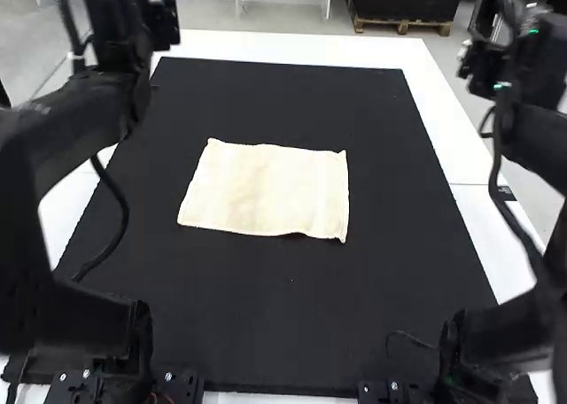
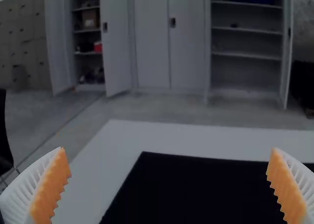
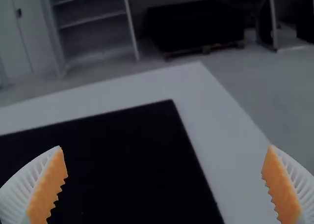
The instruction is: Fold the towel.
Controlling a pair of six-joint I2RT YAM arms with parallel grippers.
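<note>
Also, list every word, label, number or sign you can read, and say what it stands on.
No legible text anywhere.
Towel: none seen.
Black mat: none seen.
Small dark patch at the right edge of the white table: possibly a label, too small to read.

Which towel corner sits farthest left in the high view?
The near-left corner of the towel; it lies left of the far-left corner and left of the far-right corner and near-right corner.
</note>
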